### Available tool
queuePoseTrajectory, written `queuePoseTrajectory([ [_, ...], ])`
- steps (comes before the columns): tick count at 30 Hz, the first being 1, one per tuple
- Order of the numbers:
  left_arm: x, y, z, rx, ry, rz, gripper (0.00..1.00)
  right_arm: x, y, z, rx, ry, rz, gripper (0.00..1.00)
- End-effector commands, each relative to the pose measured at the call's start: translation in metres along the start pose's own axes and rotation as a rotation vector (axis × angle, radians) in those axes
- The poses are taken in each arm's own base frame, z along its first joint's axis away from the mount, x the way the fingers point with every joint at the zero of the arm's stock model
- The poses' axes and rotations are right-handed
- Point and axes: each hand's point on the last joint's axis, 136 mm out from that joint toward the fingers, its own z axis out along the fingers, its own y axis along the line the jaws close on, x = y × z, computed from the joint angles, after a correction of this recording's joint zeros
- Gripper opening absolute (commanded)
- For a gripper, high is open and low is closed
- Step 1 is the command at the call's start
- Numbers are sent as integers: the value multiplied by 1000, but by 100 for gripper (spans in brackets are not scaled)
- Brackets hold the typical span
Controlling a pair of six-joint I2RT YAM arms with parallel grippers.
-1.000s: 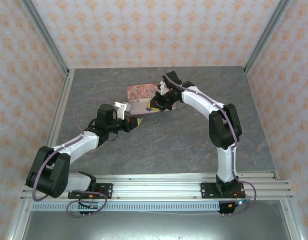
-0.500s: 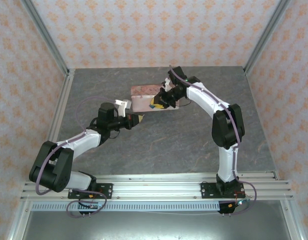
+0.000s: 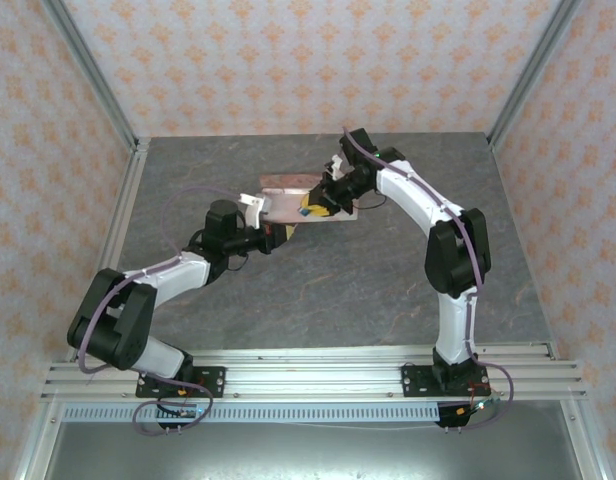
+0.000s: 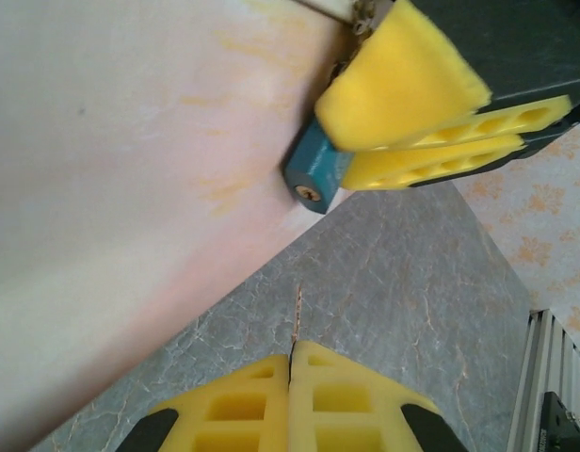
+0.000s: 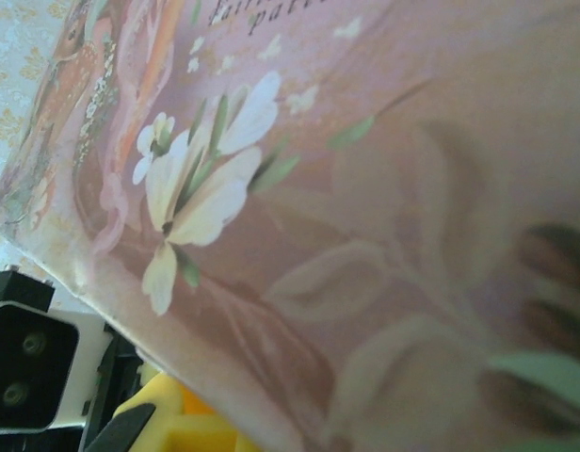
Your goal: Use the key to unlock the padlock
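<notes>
Two yellow fingers of the left claw [image 4: 292,356] are pressed flat together. A hair-thin, pale key [image 4: 297,309] stands out of the seam between them, with only its tip end showing.

Seen from the left wrist, the key points up toward the padlock [image 4: 314,175]. This is a tiny teal-blue body with a round, brass-coloured keyhole [image 4: 311,194] in the end face turned toward the key. Key tip and keyhole are apart, with grey marbled bench [image 4: 412,311] showing between them. The key's line runs roughly toward the hole.

The right claw [image 4: 361,162] reaches in from the upper right. Its two ribbed yellow fingers lie nearly closed and the padlock juts from their tips. It appears to have the lock pinched, though the contact itself is hidden. A yellow foam pad [image 4: 398,80] lies over the lock's top. The lock sits at the edge of a pale face of the pink illustrated box [image 4: 130,188]. From overhead, the box is tilted up off the bench between the two arms.

The key looks light, stiff and slick. Held in soft pads, so thin a sliver would likely swivel or slide back when its tip meets resistance. It is best held by its broad head, with the blade left free.

The padlock looks small, hard and smooth-sided, and too light to resist a push on its own. It wants a firm hold across the body, leaving the keyhole face uncovered.
</notes>
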Motion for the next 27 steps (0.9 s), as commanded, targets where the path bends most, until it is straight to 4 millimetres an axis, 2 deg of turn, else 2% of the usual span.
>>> queuePoseTrajectory([
  [1,-23,-14,3,54,-59,50,0,1,25,-24,-69,-15,-66,0],
  [8,-29,-18,4,61,-53,73,0,0,18,-19,-60,-1,-55,0],
  [16,-36,-21,9,80,-53,86,0,-2,21,-17,-70,4,-58,0],
  [27,-33,-18,16,95,-29,89,0,-3,19,-15,-74,12,-47,0],
])
